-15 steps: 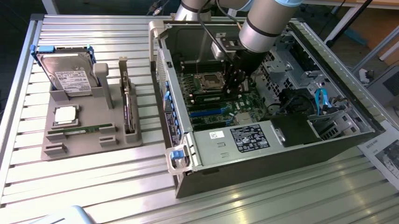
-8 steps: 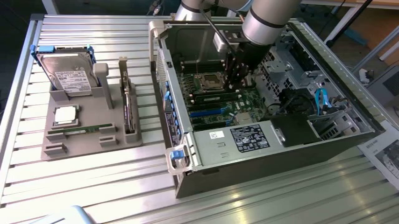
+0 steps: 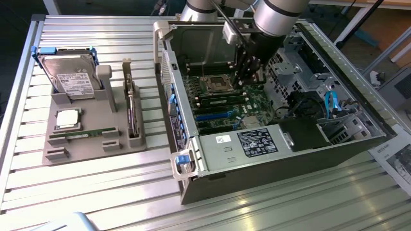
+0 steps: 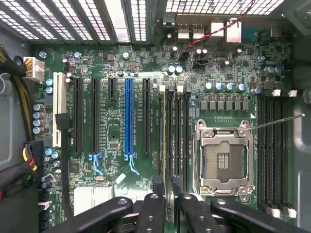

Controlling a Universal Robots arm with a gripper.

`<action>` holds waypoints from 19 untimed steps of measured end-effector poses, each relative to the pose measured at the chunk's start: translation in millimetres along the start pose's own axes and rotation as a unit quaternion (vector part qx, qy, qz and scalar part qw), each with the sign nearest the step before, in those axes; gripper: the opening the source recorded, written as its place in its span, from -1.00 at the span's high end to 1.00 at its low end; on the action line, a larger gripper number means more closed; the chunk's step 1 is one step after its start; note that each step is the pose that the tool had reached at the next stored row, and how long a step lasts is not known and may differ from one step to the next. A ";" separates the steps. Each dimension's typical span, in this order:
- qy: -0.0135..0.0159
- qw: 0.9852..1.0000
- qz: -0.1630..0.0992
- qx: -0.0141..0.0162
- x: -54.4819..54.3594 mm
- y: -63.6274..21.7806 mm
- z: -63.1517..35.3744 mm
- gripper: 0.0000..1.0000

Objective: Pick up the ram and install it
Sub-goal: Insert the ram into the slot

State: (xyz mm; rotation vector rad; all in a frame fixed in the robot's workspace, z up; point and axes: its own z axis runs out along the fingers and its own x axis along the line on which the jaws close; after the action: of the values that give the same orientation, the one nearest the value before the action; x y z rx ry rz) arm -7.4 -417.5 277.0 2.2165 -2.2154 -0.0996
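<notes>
The ram [image 3: 82,135], a long thin green stick, lies flat in the grey holder [image 3: 96,151] at the exterior view's left, far from the arm. My gripper [image 3: 247,77] is down inside the open computer case [image 3: 257,144], over the motherboard. In the wrist view my gripper [image 4: 166,188] hangs above the black memory slots [image 4: 173,136] beside the empty processor socket [image 4: 223,160]. Its dark fingers [image 4: 154,213] stand apart, and I see nothing between them. Another green stick [image 3: 222,101] seems to sit in a slot inside the case.
The holder also carries a hard drive [image 3: 70,79], a square silver chip [image 3: 67,119] and an upright expansion card [image 3: 132,113]. Inside the case are a blue slot [image 4: 129,119], cables [image 4: 22,165] and a drive cage [image 3: 308,130]. The case walls close in around the arm.
</notes>
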 end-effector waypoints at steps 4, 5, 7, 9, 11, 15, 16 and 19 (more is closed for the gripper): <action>0.000 1.000 0.000 0.000 -0.3 0.3 -7.5 0.62; 0.000 1.000 0.000 0.000 -0.4 0.5 -9.3 0.62; 0.000 1.000 0.000 0.000 -0.6 0.7 -13.7 0.62; 0.000 1.000 0.000 0.000 -0.8 0.9 -18.8 0.62; 0.000 1.000 0.000 0.000 -1.0 1.2 -24.1 0.62; 0.001 1.000 0.000 0.000 -1.5 1.8 -35.7 0.62; 0.001 1.000 0.000 0.000 -1.6 1.9 -38.3 0.62; 0.001 1.000 0.000 0.000 -1.9 2.2 -45.2 0.62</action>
State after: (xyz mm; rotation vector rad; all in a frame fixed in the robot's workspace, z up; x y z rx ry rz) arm -7.4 -417.4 322.3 2.2155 -2.2146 -0.0975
